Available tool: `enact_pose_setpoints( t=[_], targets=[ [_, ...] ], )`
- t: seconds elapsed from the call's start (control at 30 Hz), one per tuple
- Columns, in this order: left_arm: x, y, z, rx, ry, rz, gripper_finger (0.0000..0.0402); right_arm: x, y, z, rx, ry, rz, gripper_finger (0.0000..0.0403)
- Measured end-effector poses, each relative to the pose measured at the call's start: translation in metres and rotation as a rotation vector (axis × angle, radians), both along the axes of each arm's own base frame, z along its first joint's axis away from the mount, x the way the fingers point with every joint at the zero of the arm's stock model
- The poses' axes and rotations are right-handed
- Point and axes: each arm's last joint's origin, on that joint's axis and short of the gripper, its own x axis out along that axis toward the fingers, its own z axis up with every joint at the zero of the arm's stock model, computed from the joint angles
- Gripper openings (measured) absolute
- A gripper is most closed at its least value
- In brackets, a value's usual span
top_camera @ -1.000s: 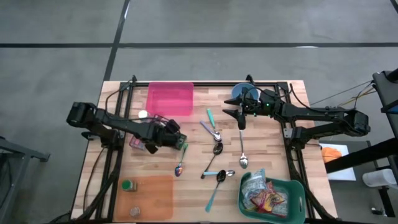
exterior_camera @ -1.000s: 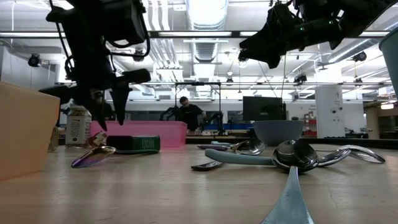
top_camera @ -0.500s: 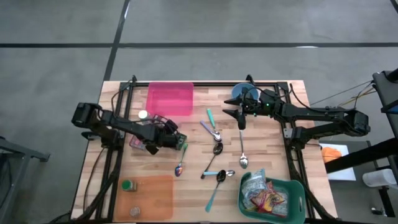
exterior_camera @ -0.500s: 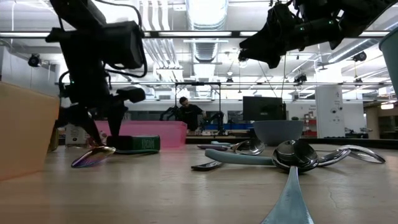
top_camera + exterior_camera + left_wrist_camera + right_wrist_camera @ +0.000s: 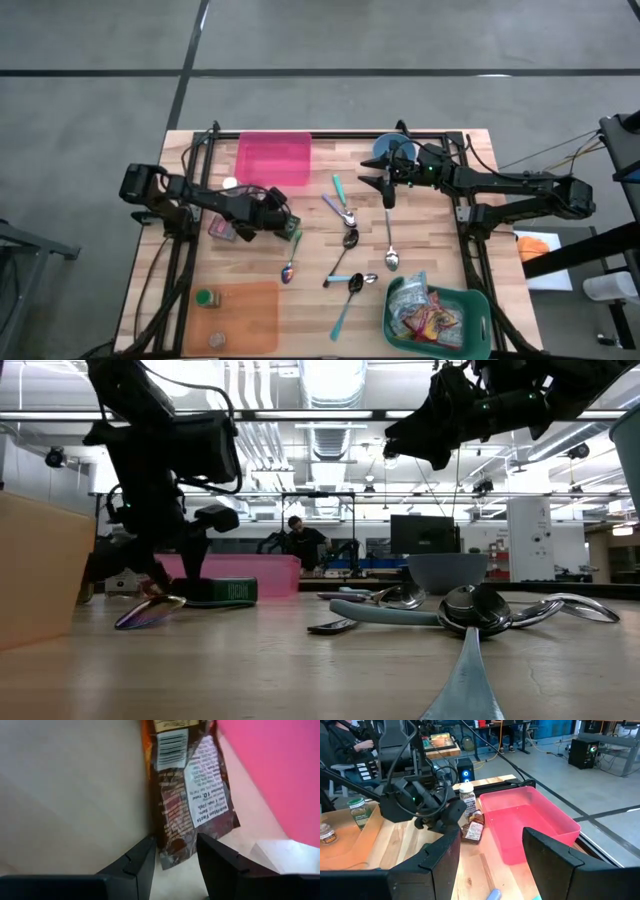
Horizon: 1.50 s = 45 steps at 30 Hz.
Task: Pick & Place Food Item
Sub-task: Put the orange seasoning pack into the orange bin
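Lowered, left pincer [image 5: 172, 857] now straddles the snack packet's [image 5: 187, 795] end.

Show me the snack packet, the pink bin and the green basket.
snack packet [image 5: 192, 795], left wrist view, its printed back.
pink bin [image 5: 272, 158], high view, its floor.
green basket [image 5: 476, 305], high view, its right rim.

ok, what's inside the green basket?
Green basket holds a heap of crinkly snack packets, red and yellow on top. Whatever lies beneath that top layer is covered. Its floor isn't visible.
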Motion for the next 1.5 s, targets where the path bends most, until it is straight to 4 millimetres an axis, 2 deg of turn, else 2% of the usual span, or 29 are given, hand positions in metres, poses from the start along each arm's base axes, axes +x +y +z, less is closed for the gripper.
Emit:
enact_pose_setpoints(
  t=[0.53,0.97,1.5],
  targets=[
    [0.0029,0.0035,-0.0033,0.024,0.0,-0.011,0.0144,0.0,0.0001,0.0001,0.0,0.0,0.0,0.0211],
    [0.0017,0.0071,-0.0048,0.041,0.045,-0.06,0.0027,-0.0001,0.0001,0.0003,0.0,-0.001,0.0,0.0211],
    [0.0024,0.0095,-0.002,0.109,0.062,-0.097,0.0002,-0.0002,0.0,0.0003,-0.001,-0.001,0.0,0.0211]
  ],
)
